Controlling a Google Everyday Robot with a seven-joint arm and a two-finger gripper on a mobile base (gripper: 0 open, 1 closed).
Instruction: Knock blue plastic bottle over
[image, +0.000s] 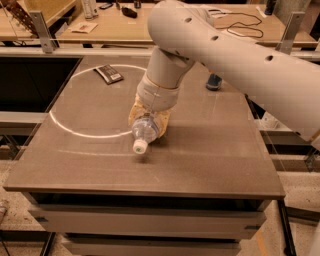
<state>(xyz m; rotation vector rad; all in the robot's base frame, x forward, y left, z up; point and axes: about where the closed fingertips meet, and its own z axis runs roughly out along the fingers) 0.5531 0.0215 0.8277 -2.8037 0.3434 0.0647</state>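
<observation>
The blue plastic bottle (145, 131) is clear and pale, with a white cap (139, 146). It is tipped far over near the middle of the brown table (210, 160), cap pointing toward the front edge. My gripper (149, 116) sits right over the bottle's upper body, its yellowish fingers on either side of it. The white arm (225, 55) comes in from the upper right and hides the bottle's base.
A dark flat packet (108, 74) lies at the back left inside a white circle marked on the table. A blue-and-silver can (214, 82) stands at the back right, partly behind the arm. Wooden desks stand behind the table.
</observation>
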